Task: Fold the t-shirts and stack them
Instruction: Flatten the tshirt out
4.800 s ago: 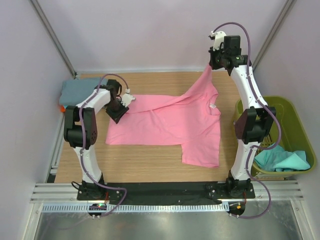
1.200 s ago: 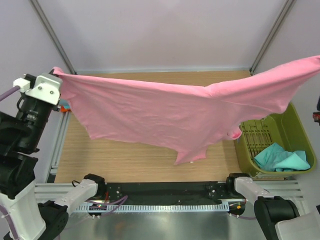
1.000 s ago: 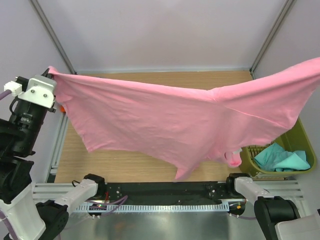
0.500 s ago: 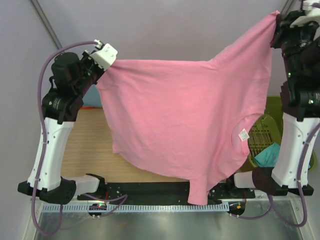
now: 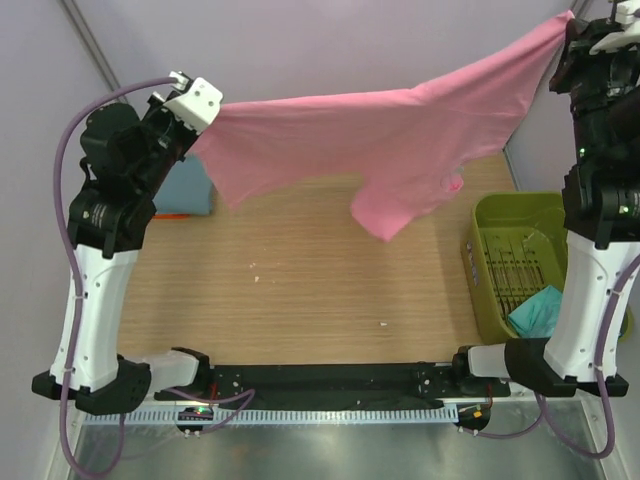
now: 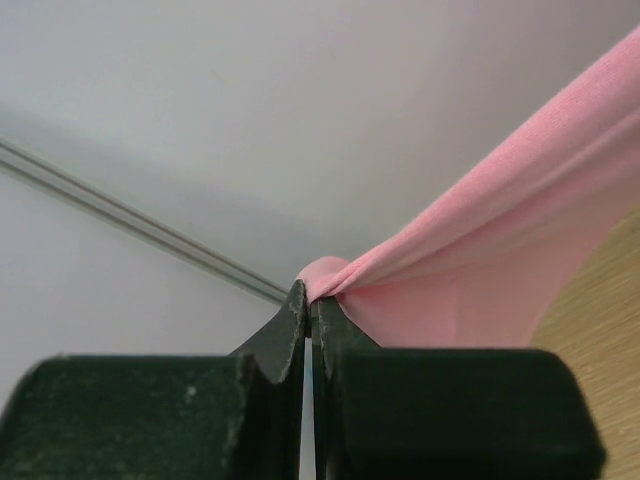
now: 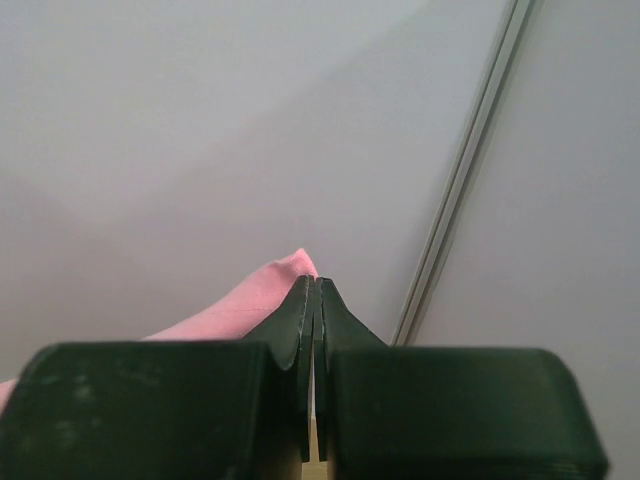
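The bright pink t-shirt (image 5: 390,130) hangs stretched in the air between both raised arms, high above the wooden table (image 5: 300,290). My left gripper (image 5: 205,110) is shut on its left corner; in the left wrist view the cloth (image 6: 480,270) comes out of the closed fingertips (image 6: 310,300). My right gripper (image 5: 570,25) is shut on its right corner, and the pink tip (image 7: 270,290) shows at the jaws (image 7: 314,285). A grey-blue shirt (image 5: 188,185) lies folded at the far left. A teal shirt (image 5: 545,310) lies in the basket.
The olive-green plastic basket (image 5: 500,250) stands at the table's right edge beside the right arm. An orange edge (image 5: 175,213) shows under the grey-blue shirt. Grey walls and frame posts close in the back and sides.
The pink shirt has swung up and toward the back, now clearing the table's front. The left gripper shifted a little left; the right arm stays high.
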`<state>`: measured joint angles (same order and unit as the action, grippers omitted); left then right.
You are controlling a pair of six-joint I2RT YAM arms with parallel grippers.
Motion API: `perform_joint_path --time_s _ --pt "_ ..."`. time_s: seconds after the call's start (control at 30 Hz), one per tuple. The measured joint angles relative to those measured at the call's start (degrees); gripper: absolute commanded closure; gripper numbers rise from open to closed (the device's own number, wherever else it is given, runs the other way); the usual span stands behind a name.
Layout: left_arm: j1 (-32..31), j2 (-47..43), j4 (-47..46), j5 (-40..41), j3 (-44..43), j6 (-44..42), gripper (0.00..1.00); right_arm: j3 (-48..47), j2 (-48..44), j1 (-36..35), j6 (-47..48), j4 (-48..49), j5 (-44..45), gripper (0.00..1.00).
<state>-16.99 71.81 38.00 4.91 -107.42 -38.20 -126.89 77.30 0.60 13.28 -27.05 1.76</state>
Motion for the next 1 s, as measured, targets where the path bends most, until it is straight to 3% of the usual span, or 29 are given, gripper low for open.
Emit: perform_joint_path --time_s 0.37,0.63,0.73,0.87,1.0 --pt "0.0 -14.1 0.9 0.0 1.6 0.2 1.00 1.9 -15.4 0.0 -0.9 -3.6 -1.6 0.99" --pt "0.0 -14.7 2.1 -0.3 -5.9 0.2 1.00 -12.6 -16.9 0.0 -0.5 -5.9 -2.3 0.99" --pt "0.0 -13.0 2.1 -0.4 -8.7 0.0 1.00 -14.1 -16.8 0.0 0.1 -5.2 -2.4 0.99" --pt "0.0 -11.4 1.7 -0.4 -7.9 -1.3 1.00 -10.8 -16.4 0.0 0.5 -3.1 -3.1 0.99" --pt "0.0 -11.4 0.2 -0.2 2.0 -1.7 1.00 1.7 -16.6 0.0 0.8 0.7 -4.7 0.99"
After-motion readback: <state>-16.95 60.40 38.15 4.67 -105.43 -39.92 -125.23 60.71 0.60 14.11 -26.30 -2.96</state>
